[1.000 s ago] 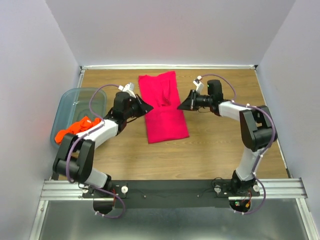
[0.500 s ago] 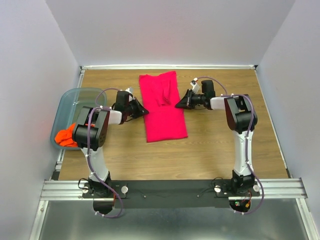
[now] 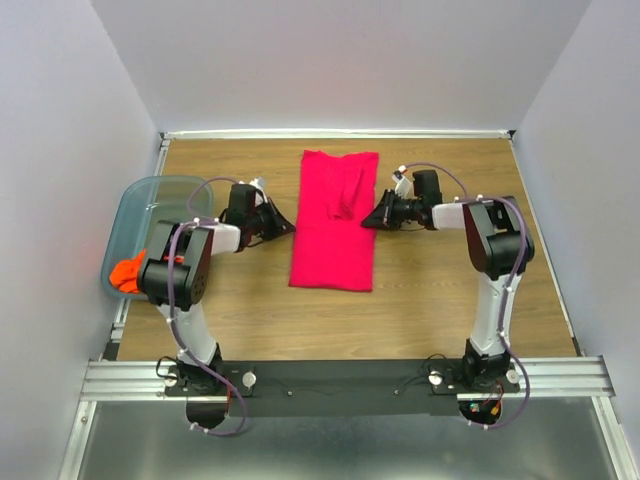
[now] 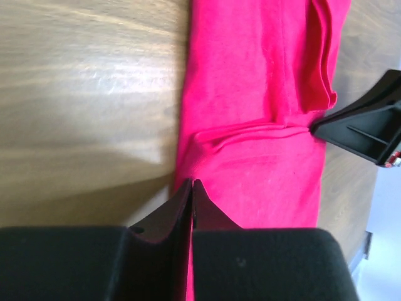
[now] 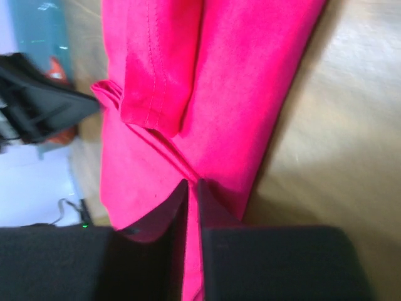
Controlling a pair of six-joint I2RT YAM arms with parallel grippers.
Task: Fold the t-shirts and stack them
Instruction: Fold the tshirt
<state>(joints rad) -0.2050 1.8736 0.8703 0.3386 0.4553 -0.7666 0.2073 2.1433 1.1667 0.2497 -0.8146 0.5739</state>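
The magenta-pink t-shirt (image 3: 335, 245) lies on the wooden table as a long narrow strip, with a folded flap on its far half. My left gripper (image 3: 289, 228) is shut on the strip's left edge at mid-length; the left wrist view has the closed tips (image 4: 192, 183) pinching pink cloth (image 4: 250, 94). Opposite it, my right gripper (image 3: 366, 221) is shut on the right edge, and pink cloth (image 5: 238, 81) runs between its jaws (image 5: 193, 182). A cloth ridge runs across the strip between the two grippers. The orange t-shirt (image 3: 125, 271) sits bunched in the bin.
The translucent blue-grey bin (image 3: 150, 195) stands at the table's left edge, beside the left arm. Bare wooden tabletop (image 3: 440, 290) stretches in front of and to the right of the pink strip. White walls close the table on three sides.
Both grippers have come down with the pink shirt in them. The strip has slid right and now lies straighter. The left arm's elbow has moved forward.
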